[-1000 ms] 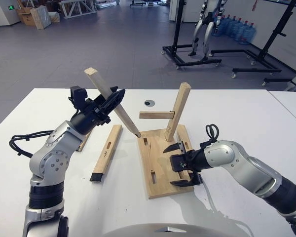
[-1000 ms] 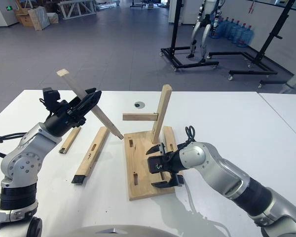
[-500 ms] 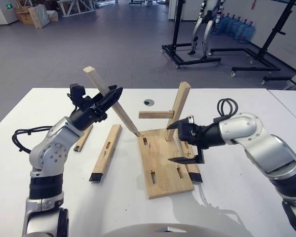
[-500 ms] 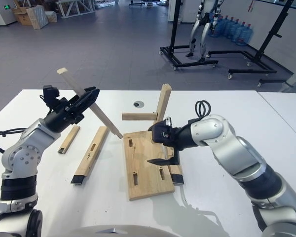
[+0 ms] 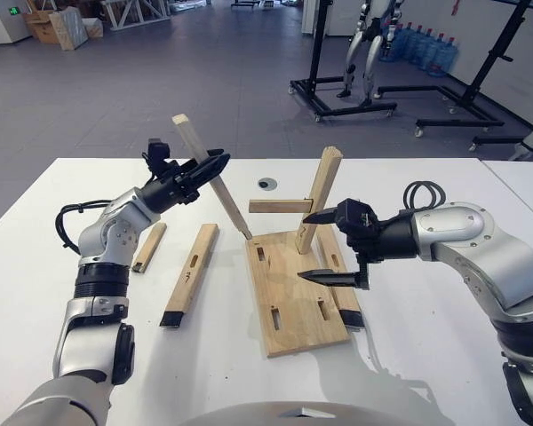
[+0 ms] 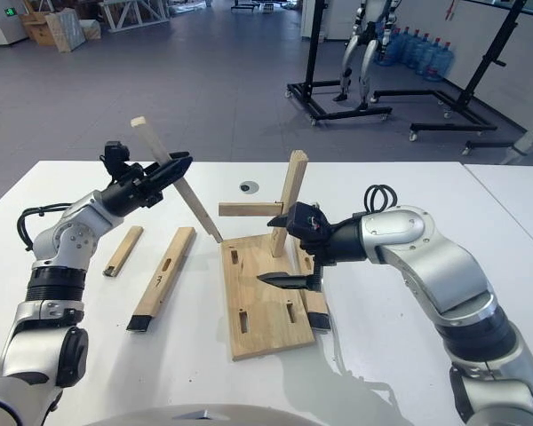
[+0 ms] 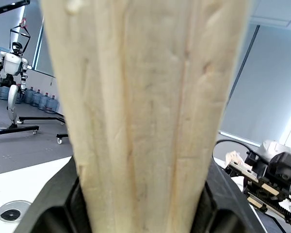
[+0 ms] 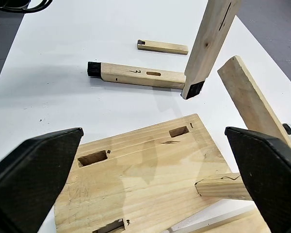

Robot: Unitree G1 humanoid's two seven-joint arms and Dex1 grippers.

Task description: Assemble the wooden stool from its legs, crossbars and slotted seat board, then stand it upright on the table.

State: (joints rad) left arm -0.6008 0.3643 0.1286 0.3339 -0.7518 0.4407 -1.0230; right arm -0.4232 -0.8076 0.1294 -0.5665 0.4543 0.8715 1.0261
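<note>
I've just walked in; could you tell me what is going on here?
The robot is assembling a stool. Its left gripper holds a tilted leg, lower end near the far left corner of the seat board. An upright leg with a crossbar stands on the board; the open right gripper hovers beside it. A spare leg lies on the table.

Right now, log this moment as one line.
left jaws: shut on tilted leg, tip near seat board | right jaws: open over seat board, beside upright leg | table: loose leg, short crossbar

Pale wooden seat board, pale black-tipped held leg, plain white table
</note>
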